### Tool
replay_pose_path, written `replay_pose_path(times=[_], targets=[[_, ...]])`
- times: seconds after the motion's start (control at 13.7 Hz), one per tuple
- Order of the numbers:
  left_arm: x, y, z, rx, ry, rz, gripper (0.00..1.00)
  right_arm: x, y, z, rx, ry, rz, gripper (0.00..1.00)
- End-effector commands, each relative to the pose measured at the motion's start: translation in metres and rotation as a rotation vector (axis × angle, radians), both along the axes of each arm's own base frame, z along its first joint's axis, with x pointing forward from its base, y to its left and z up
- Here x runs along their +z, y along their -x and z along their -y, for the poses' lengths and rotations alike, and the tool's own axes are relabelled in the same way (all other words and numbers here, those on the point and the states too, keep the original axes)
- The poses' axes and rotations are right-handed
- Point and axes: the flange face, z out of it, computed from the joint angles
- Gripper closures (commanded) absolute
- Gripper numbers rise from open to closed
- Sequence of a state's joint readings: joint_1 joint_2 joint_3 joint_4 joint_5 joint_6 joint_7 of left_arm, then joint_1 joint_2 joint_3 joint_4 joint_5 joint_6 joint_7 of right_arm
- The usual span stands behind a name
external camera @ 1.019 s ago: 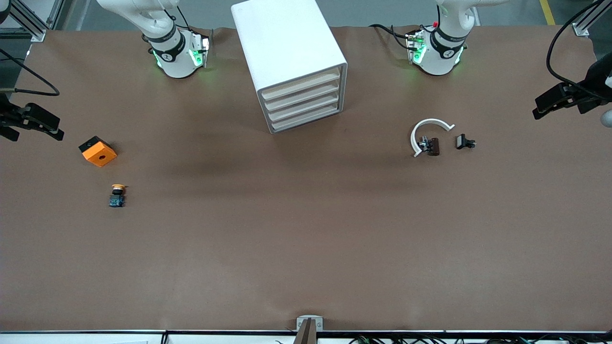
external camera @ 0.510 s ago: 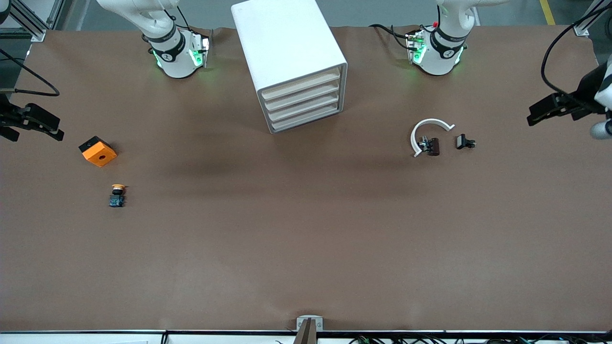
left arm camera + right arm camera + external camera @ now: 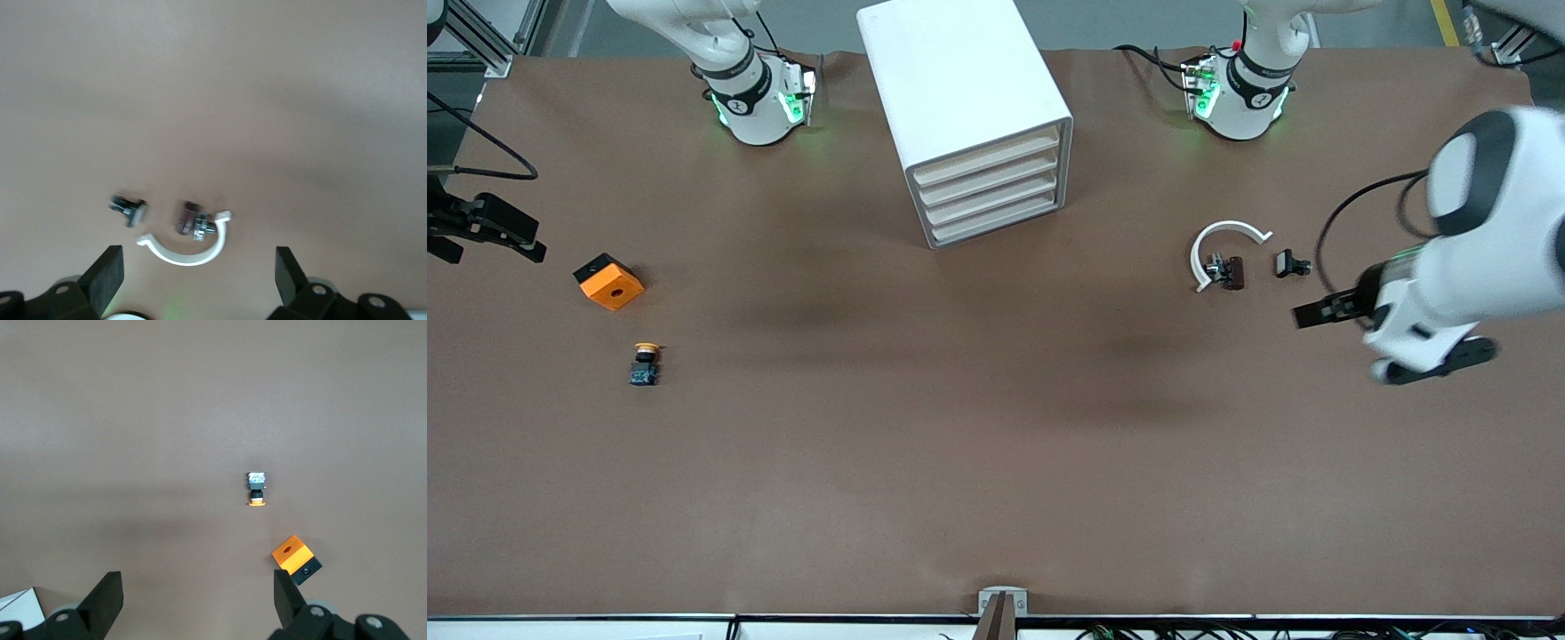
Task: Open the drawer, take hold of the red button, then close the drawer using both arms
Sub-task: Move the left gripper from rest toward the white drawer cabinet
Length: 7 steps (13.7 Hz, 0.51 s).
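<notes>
A: Where is the drawer?
B: All four drawers (image 3: 990, 194) sit flush in the white cabinet (image 3: 960, 98), which stands on the counter (image 3: 996, 444) between the two arm bases. I cannot tell which one the task means.

A: And the button with the red cap?
B: I cannot see one. The only button lying out is the yellow-capped button (image 3: 644, 364), toward the right arm's end, with an orange cube (image 3: 609, 281) just beside it and farther from the front camera.

A: The left gripper?
B: The left gripper (image 3: 1316, 313) hangs over the counter near a white curved clip (image 3: 1221, 244), a small dark part (image 3: 1230, 271) and a black part (image 3: 1289, 264). In the left wrist view its fingers (image 3: 107, 277) stand wide apart, holding nothing.

A: The right gripper?
B: The right gripper (image 3: 494, 233) waits at the counter's edge on its own arm's end, fingers (image 3: 107, 599) spread apart and empty, with the cube and yellow button under its camera
</notes>
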<state>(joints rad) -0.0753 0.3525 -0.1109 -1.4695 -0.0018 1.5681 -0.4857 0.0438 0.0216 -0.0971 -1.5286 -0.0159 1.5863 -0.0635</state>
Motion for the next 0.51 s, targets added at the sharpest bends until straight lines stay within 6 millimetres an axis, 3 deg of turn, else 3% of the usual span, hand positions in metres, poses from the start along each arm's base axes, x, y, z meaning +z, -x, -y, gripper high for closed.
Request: replay_pose_path(times=[0.0, 0.15, 0.44], targets=[[-0.038, -0.01, 0.034, 0.127, -0.041, -0.036, 0.0, 0.005, -0.002, 0.0, -0.016, -0.006, 0.0, 0.0], [-0.068, -0.009, 0.066, 0.273, -0.063, -0.067, 0.0, 0.005, -0.002, 0.0, -0.016, -0.008, 0.0, 0.0], [-0.131, -0.002, 0.111, 0.661, -0.111, -0.226, 0.0, 0.005, -0.002, 0.002, -0.018, -0.008, 0.0, 0.0]])
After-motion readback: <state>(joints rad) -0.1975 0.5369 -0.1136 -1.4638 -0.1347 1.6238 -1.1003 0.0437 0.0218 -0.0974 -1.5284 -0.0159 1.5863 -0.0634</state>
